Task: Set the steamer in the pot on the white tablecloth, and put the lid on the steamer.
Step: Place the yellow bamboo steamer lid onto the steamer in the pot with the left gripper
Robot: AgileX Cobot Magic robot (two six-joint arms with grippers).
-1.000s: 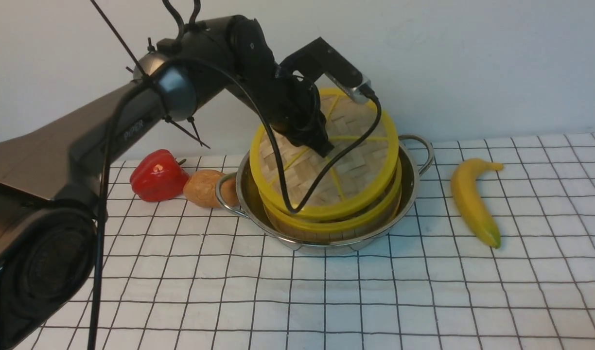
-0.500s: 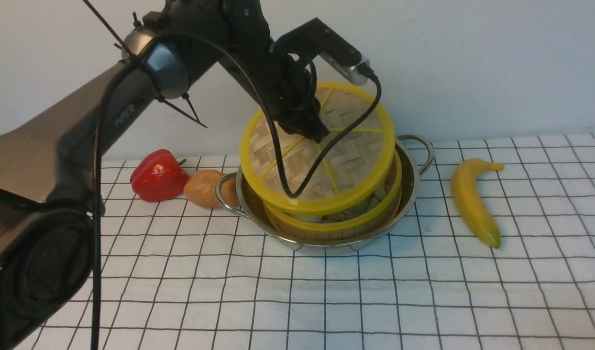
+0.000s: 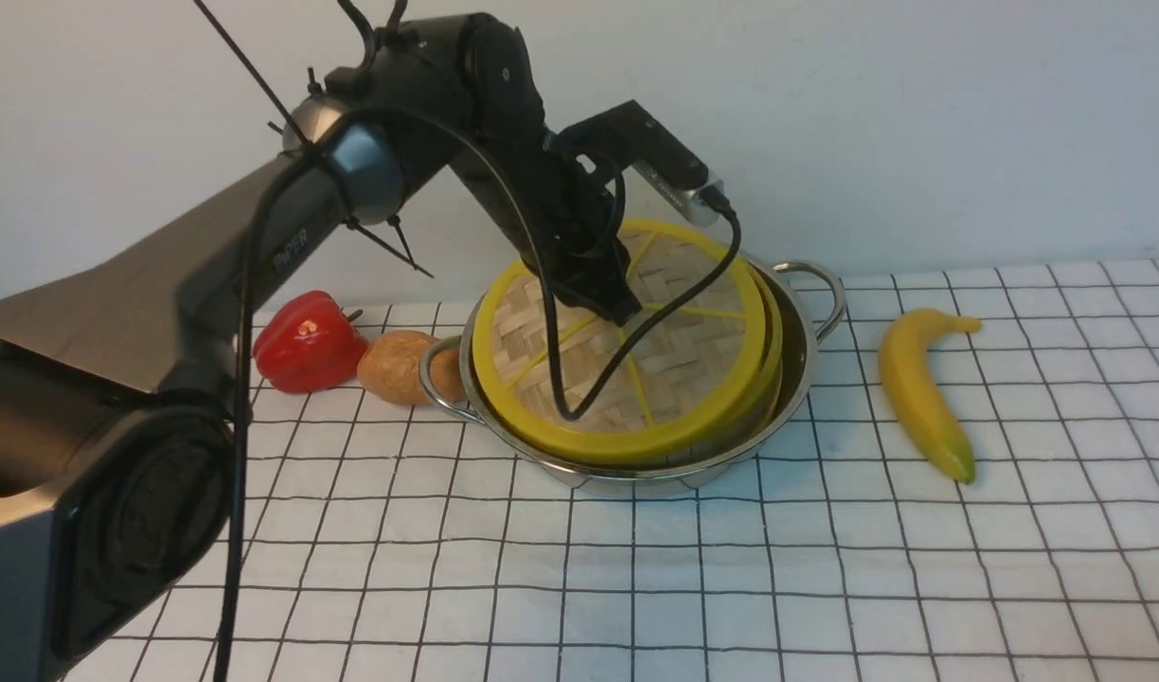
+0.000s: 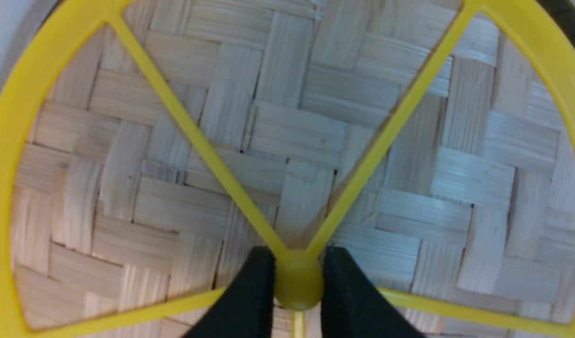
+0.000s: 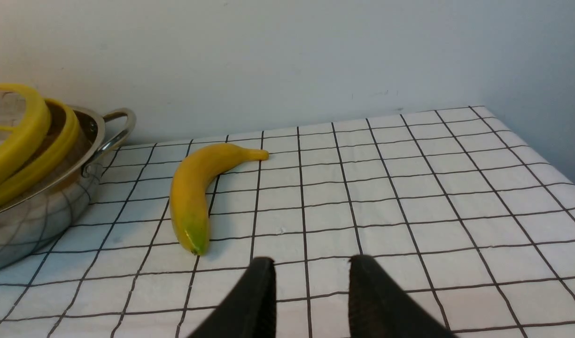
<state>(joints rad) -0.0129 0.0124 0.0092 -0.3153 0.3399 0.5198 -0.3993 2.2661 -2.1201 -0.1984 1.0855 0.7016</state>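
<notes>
The woven lid [image 3: 636, 350] with yellow rim and spokes lies on the steamer [image 3: 774, 327], of which only a sliver of yellow rim shows at the right. The steamer sits inside the shiny pot [image 3: 797, 365] on the white tablecloth [image 3: 636, 587]. My left gripper [image 3: 617, 305] is shut on the lid's yellow centre hub [image 4: 298, 279]; its black fingers [image 4: 250, 291] flank the hub in the left wrist view. My right gripper [image 5: 308, 267] is open and empty above the cloth, right of the pot [image 5: 38, 211]; it is out of the front view.
A banana [image 3: 920, 393] lies on the cloth right of the pot, also in the right wrist view [image 5: 193, 192]. A red pepper [image 3: 305, 341] and a brown potato-like item [image 3: 400, 367] sit left of the pot. A wall stands behind.
The left gripper has lowered the lid from a tilted hold above the steamer down askew onto it. The steamer's contents are now covered.
</notes>
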